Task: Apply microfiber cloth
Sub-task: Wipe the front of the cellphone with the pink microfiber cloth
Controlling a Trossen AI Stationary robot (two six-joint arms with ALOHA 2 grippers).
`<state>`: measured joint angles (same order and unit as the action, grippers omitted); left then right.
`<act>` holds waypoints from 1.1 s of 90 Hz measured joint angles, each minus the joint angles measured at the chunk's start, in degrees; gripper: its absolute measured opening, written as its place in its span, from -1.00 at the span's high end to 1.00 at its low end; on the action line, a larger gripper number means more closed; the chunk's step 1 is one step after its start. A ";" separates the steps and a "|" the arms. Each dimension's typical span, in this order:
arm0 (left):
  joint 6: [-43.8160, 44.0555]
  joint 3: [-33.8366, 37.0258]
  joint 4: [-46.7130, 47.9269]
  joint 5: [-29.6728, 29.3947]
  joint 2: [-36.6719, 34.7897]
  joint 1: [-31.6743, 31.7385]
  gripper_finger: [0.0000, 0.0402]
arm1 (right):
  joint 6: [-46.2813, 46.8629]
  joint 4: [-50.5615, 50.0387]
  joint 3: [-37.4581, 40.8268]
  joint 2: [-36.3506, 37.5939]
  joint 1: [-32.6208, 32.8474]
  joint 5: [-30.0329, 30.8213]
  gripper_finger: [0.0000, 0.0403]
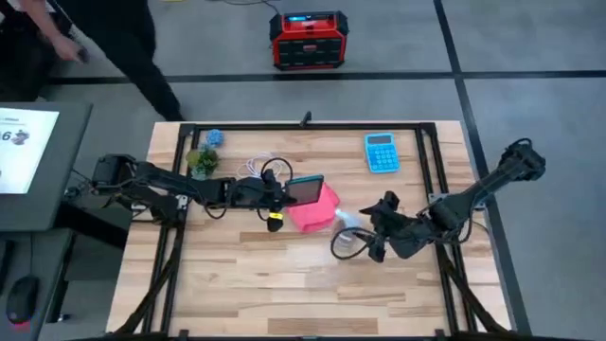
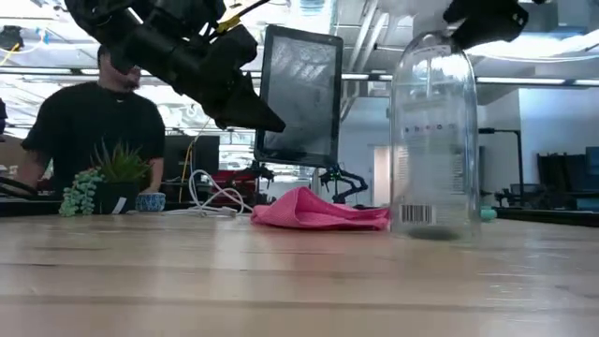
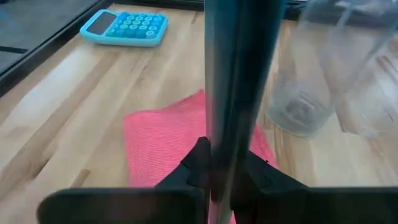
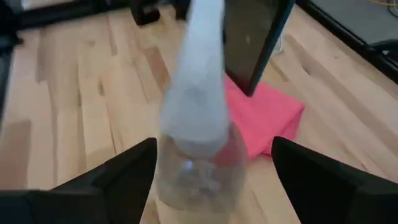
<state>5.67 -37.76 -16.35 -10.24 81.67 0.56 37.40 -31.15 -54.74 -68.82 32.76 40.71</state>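
Microfiber cloth point(image 1: 317, 210) (under held-up phone point(image 1: 305, 190))

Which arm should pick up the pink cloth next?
Probably right: the left gripper is shut on the phone above the microfiber cloth, while the right gripper is open around the spray bottle beside it.

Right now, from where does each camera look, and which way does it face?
High: overhead, facing down; both arms, pink cloth, calculator.
Low: at table height, looking across; the left arm holds the phone upright, bottle near.
Left wrist: behind the left tool, shut on the phone's edge.
Right wrist: the right tool open around the bottle.
All four views share the cloth.
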 joint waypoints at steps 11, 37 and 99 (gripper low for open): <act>0.06 0.00 0.29 0.00 0.00 0.00 0.94 | -4.22 5.49 -0.01 -0.77 1.39 3.65 -0.52; 0.15 0.00 0.25 0.00 0.00 0.00 0.94 | -4.75 7.86 -0.02 -5.08 0.24 5.92 -0.31; 0.37 0.02 3.26 0.00 -0.05 -0.61 0.94 | 14.42 -17.56 -0.04 2.13 1.70 11.93 0.43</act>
<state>6.04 -37.74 -13.10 -10.24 81.62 -0.05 51.82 -48.70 -54.78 -66.69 34.47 52.64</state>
